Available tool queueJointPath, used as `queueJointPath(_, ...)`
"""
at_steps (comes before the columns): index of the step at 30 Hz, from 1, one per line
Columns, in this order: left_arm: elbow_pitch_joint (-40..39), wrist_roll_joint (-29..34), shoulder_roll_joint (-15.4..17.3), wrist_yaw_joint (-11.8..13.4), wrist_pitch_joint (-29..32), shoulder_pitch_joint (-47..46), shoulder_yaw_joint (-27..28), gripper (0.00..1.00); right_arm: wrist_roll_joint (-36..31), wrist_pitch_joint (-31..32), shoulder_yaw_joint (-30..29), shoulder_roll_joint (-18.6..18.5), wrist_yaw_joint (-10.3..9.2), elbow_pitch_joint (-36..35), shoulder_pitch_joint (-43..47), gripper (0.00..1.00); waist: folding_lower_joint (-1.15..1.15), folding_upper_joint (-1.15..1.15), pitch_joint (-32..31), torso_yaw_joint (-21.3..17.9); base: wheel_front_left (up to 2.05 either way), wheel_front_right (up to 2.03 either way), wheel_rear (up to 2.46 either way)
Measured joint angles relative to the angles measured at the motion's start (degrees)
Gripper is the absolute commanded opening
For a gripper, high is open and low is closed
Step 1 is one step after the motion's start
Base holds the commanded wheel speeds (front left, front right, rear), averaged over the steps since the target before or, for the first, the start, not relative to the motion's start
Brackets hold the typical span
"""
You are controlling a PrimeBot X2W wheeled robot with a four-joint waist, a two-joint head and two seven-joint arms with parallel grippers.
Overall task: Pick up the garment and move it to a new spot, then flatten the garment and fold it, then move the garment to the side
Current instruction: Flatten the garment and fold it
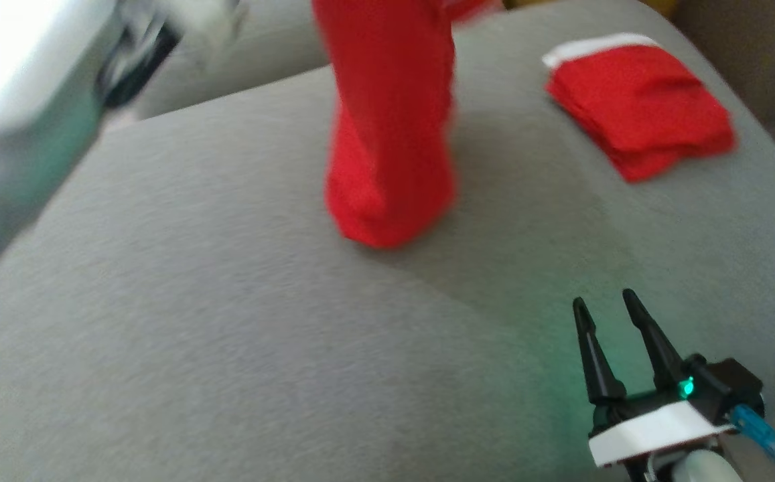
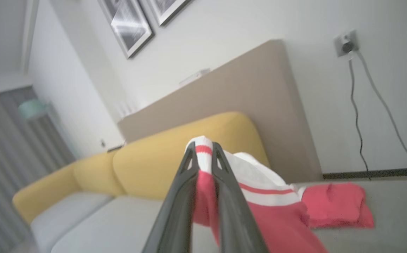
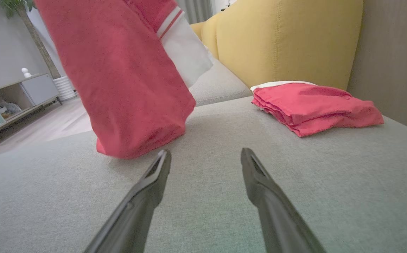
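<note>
A red garment [image 1: 390, 134] with white and red-striped trim hangs in the air over the grey sofa seat [image 1: 226, 335], its lower end just touching the cushion. In the left wrist view my left gripper [image 2: 203, 149] is shut on the garment [image 2: 259, 207] at its striped white edge. The pale left forearm [image 1: 19, 114] crosses the head view's upper left, blurred. My right gripper [image 1: 605, 304] rests open low over the seat at the lower right, nothing between its fingers [image 3: 154, 175]. In the right wrist view the hanging garment [image 3: 126, 77] is ahead and to the left.
A second red garment [image 1: 638, 104], folded with a white edge, lies at the seat's far right corner [image 3: 312, 109]. Yellow sofa backrests [image 3: 280, 38] stand behind the seat. A tan panel [image 2: 245, 98] and a wall with cables rise beyond.
</note>
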Motion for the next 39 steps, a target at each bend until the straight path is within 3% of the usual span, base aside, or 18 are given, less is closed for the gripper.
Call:
queueJointPath(3,-3.2,-1.9,5.8,1.6,-0.1,9.3,0.0,0.00,-0.4,0.0,-0.7,-0.3,0.00,-0.5,1.2,1.00,0.01,0.00,-1.2,3.7,0.00,0.00,0.00)
queueJointPath(6,-8.3,-5.3,11.3,5.9,-0.2,23.0,-0.5,0.00,-0.6,0.0,-1.2,-0.5,0.00,-0.8,2.2,1.00,0.02,0.00,-2.1,7.3,0.00,0.00,0.00)
queueJointPath(7,-12.3,-8.1,14.2,9.1,-0.6,32.9,-0.8,0.00,-0.6,0.0,-1.6,-0.5,0.00,-1.0,2.8,1.00,0.01,0.00,-2.5,9.7,0.00,0.00,0.00)
queueJointPath(11,-18.7,-12.5,17.1,15.6,-1.3,50.4,-0.5,0.00,-1.0,0.0,-1.9,-0.7,0.00,-1.1,3.5,1.00,0.01,0.00,-2.8,13.8,0.00,0.00,0.00)
queueJointPath(13,-22.0,-13.2,17.1,17.6,-1.4,57.4,3.1,0.00,-1.0,0.0,-1.9,-0.8,0.00,-1.2,3.5,1.00,0.01,0.00,-2.8,15.5,0.00,0.00,0.00)
queueJointPath(14,-23.4,-13.1,16.7,18.3,-1.5,60.2,5.2,0.11,-1.0,0.0,-1.9,-0.8,0.00,-1.3,3.5,1.00,0.01,0.00,-2.8,16.3,0.00,0.00,0.00)
queueJointPath(15,-24.5,-12.7,16.1,18.6,-1.5,62.5,7.2,0.82,-1.0,0.0,-1.9,-0.8,0.00,-1.4,3.5,1.00,0.01,0.00,-2.8,17.0,0.00,0.00,0.00)
queueJointPath(16,-25.4,-11.9,15.5,18.8,-1.5,64.5,9.2,1.00,-1.0,0.0,-1.9,-0.9,0.00,-1.4,3.5,1.00,0.01,0.00,-2.7,17.7,0.00,0.00,0.00)
queueJointPath(20,-26.6,-8.6,13.8,19.0,-1.5,70.8,15.4,1.00,-1.0,0.0,-1.8,-0.9,0.00,-1.4,3.5,1.00,0.01,0.00,-2.5,19.4,0.00,0.00,0.00)
queueJointPath(25,-26.8,-3.2,14.7,19.1,-1.5,71.9,19.7,1.00,-1.0,0.0,-1.6,-1.0,0.00,-1.5,3.4,1.00,0.02,0.00,-1.3,19.7,0.00,0.00,0.00)
queueJointPath(29,-26.3,0.0,16.1,19.7,-0.1,67.3,19.7,1.00,-1.0,0.0,-1.0,-1.3,0.00,-1.6,3.3,1.00,0.02,0.00,0.0,19.3,0.00,0.00,0.00)
queueJointPath(34,-20.4,1.0,14.9,17.4,5.7,58.5,19.1,1.00,-0.8,0.0,0.4,-1.7,0.00,-1.5,1.7,1.00,0.02,0.00,1.8,17.9,0.00,0.00,0.00)
queueJointPath(39,-12.6,0.9,12.5,14.3,9.9,56.9,16.6,1.00,-0.2,0.0,0.3,-2.4,0.00,-1.8,-0.9,1.00,0.03,0.00,4.0,15.5,0.00,0.00,0.00)
